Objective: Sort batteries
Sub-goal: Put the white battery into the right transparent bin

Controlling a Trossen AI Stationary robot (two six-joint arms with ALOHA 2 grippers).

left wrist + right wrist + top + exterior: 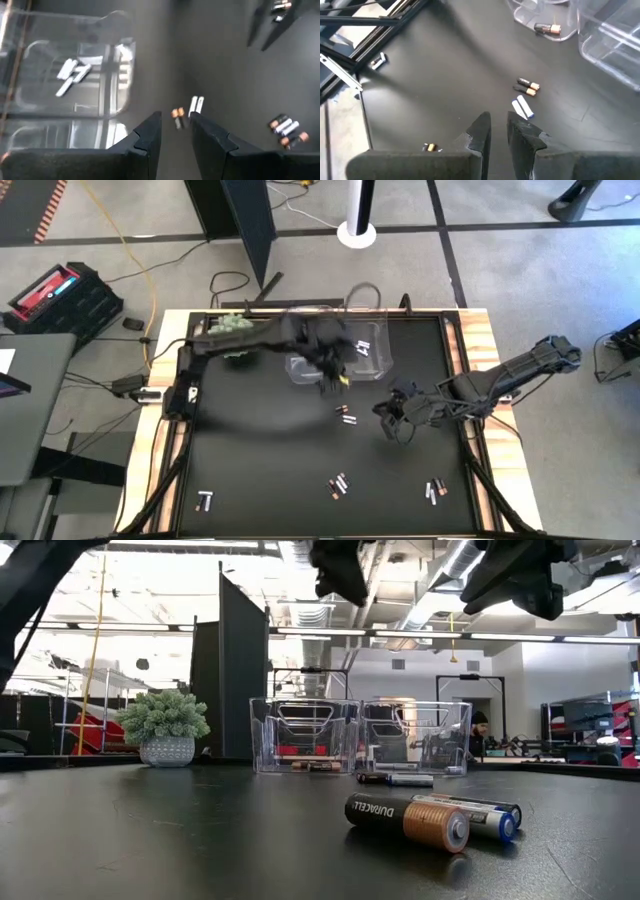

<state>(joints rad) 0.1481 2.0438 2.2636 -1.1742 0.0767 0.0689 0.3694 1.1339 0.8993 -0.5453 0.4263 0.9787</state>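
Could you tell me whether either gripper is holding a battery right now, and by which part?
Nothing is held: the left gripper and right gripper both show empty gaps between their fingers.

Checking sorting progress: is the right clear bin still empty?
No. The right clear bin holds a few white batteries, lying flat on its floor.

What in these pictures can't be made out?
- High view: the left gripper is motion-blurred over the clear bins, so the left bin's contents are hidden.
- High view: the batteries are too small to tell their types.
- Low view: both grippers are cut off by the top edge.
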